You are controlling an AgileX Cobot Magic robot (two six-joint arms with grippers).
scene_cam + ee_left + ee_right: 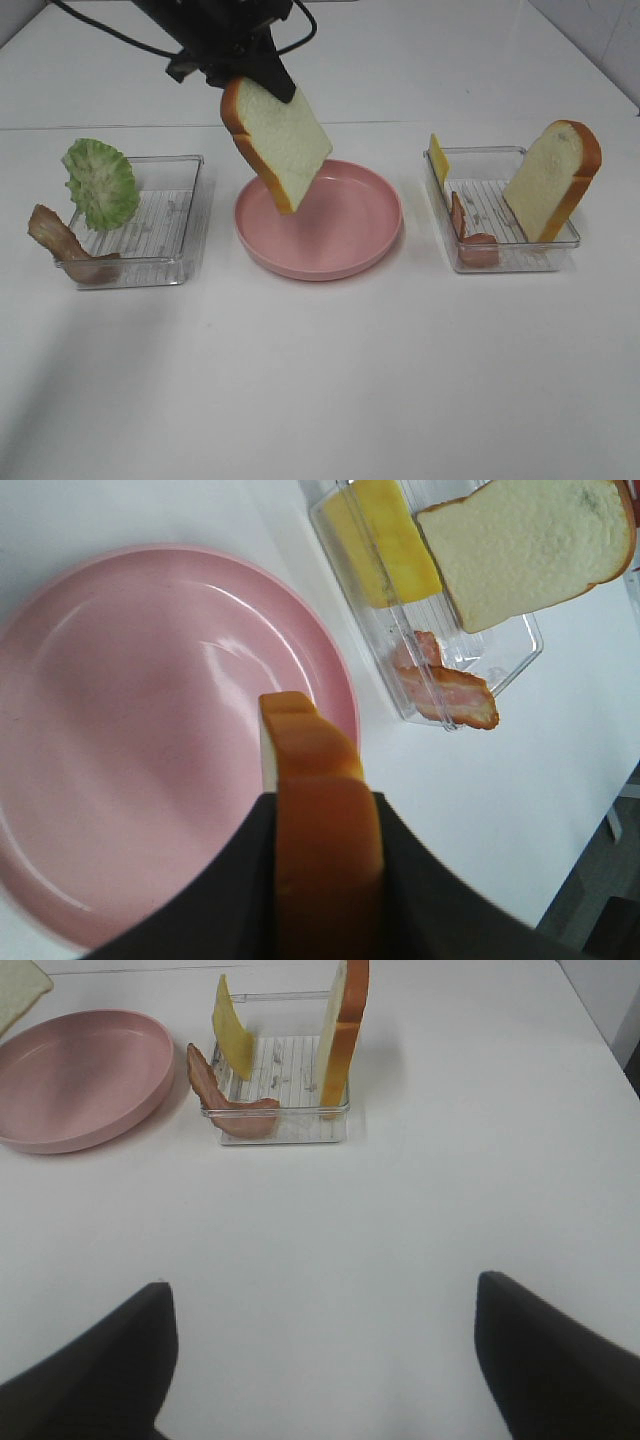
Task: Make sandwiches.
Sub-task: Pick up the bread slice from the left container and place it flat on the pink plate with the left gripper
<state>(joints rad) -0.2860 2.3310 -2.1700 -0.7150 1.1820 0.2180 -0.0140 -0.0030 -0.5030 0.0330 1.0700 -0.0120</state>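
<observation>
My left gripper (252, 82) is shut on a white bread slice with orange-brown crust (278, 140) and holds it tilted in the air over the back left of the round pink plate (350, 228). In the left wrist view the slice's crust (322, 820) sits between the dark fingers, above the plate (130, 730). A second bread slice (553, 180) leans upright in the right clear tray (512, 266), with a yellow cheese slice (438, 157) and a bacon strip (472, 238). My right gripper (320, 1360) is open and empty, high over the table in front of that tray (282, 1132).
The left clear tray (190, 162) holds ruffled green lettuce (100, 183) and a bacon strip (62, 243) leaning over its rim. Bare white table lies in front of the plate and trays.
</observation>
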